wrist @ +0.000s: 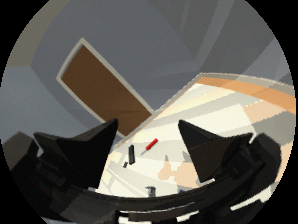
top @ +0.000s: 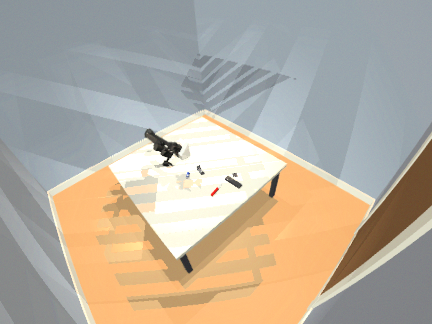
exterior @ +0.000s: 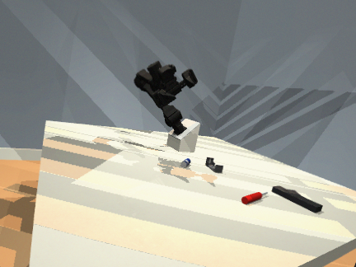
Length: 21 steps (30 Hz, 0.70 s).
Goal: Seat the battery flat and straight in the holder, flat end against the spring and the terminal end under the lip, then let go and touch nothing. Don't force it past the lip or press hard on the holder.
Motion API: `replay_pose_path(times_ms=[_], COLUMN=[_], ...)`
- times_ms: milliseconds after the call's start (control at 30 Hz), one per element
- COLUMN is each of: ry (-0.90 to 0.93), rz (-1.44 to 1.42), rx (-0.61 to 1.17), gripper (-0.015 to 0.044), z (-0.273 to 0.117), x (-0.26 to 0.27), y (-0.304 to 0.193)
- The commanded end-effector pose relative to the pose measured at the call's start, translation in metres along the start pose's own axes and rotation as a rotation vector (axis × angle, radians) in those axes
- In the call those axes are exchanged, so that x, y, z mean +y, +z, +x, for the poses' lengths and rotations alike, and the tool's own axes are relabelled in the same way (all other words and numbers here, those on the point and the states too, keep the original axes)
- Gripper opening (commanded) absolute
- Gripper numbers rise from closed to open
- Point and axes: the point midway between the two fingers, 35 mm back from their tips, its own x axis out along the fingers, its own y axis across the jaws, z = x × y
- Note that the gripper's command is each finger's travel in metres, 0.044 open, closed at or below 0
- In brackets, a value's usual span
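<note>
Fingers: two dark fingers stand wide apart with nothing between them; through the gap the wrist view shows the table far off.
Gripper: gripper is raised well above the table, holding nothing; in the exterior view it is the dark cluster at the arm's upper end.
Arm: arm is folded up over its base, rising from a pale block at the table's far side.
Battery: battery is small, grey with a blue end, and lies on the table just in front of the block, well below the gripper and apart from it; top view shows it near the table's middle.
Holder: holder is a small dark piece just beside the battery, not touching it; its spring and lip are too small to make out.
Red tool: red tool with a thin grey tip lies nearer the table's front, well apart from the battery.
Black bar: black bar lies flat near the red tool, not touching it.
Floor: orange floor surrounds the table.
</note>
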Motion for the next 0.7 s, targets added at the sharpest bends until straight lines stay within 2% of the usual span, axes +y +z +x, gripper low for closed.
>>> replay_pose_path(times_ms=[0,167,300,433,567,667], ry=[-0.006,-0.198,-0.435,-0.7,-0.962,-1.048], rz=[0.008,0.17,0.235,0.207,0.083,0.016], rx=[0.014,0.375,0.664,0.889,1.039,1.074], gripper=[0.0374,0.0249,0.0249,0.0249,0.0249,0.0249], z=[0.002,0.026,0.024,0.006,-0.017,-0.025], x=[-0.001,-0.017,-0.033,-0.049,-0.065,-0.07], y=[-0.003,-0.08,-0.146,-0.196,-0.224,-0.23])
